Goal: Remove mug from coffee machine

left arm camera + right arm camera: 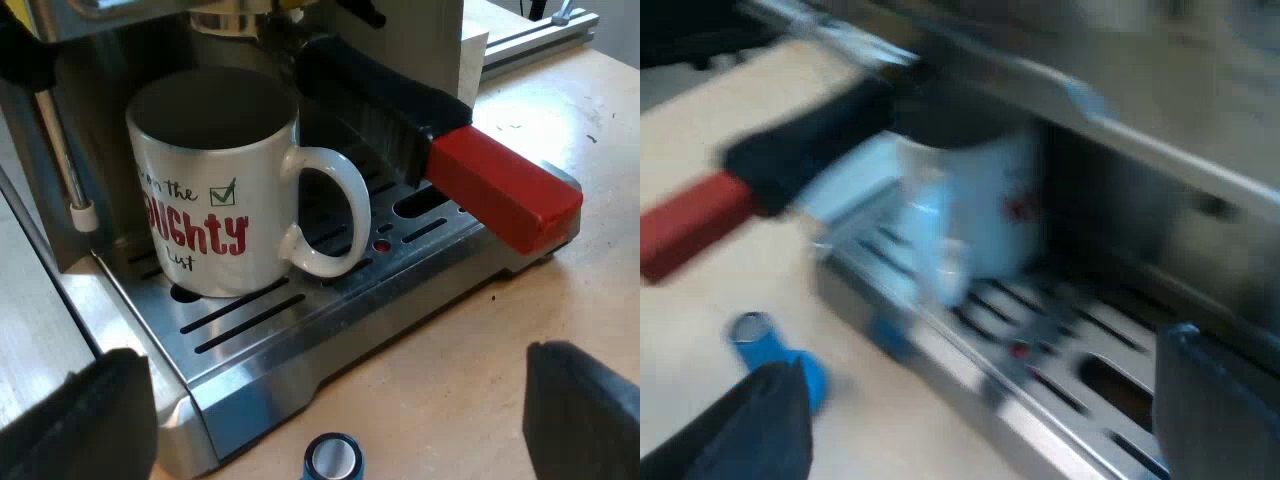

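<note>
Left wrist view, mug beyond spread fingers

We work on a pale wooden counter, smooth and evenly lit, with a few small dark specks farther out from our left pincer. At the counter's far edge lies a silver aluminium rail. Ahead of our right pincer the same pale wood stretches away toward a dark shape we cannot make out.
</note>
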